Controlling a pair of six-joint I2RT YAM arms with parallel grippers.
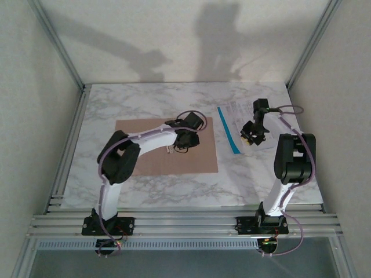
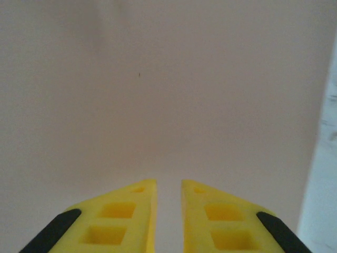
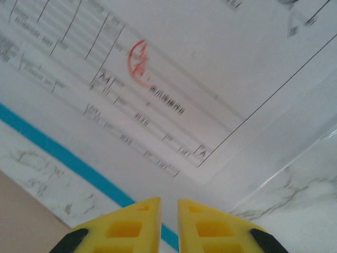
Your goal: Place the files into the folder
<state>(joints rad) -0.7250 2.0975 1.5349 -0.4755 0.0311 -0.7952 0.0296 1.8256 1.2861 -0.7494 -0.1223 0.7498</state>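
Two arms are over the marble table (image 1: 145, 98). The folder (image 1: 197, 159) lies flat and closed at centre-left. The left gripper (image 2: 168, 184) is low over its tan surface, near the right side, jaws a narrow slit apart with nothing between them. The files (image 1: 237, 116) lie stacked at the right rear, apart from the folder, with the blue strip (image 3: 52, 147) along their left edge. The right gripper (image 3: 168, 201) is close above the near edge of the top sheet, jaws likewise barely parted and gripping nothing visible. The top sheet bears printed tables and a red stamp (image 3: 138, 62).
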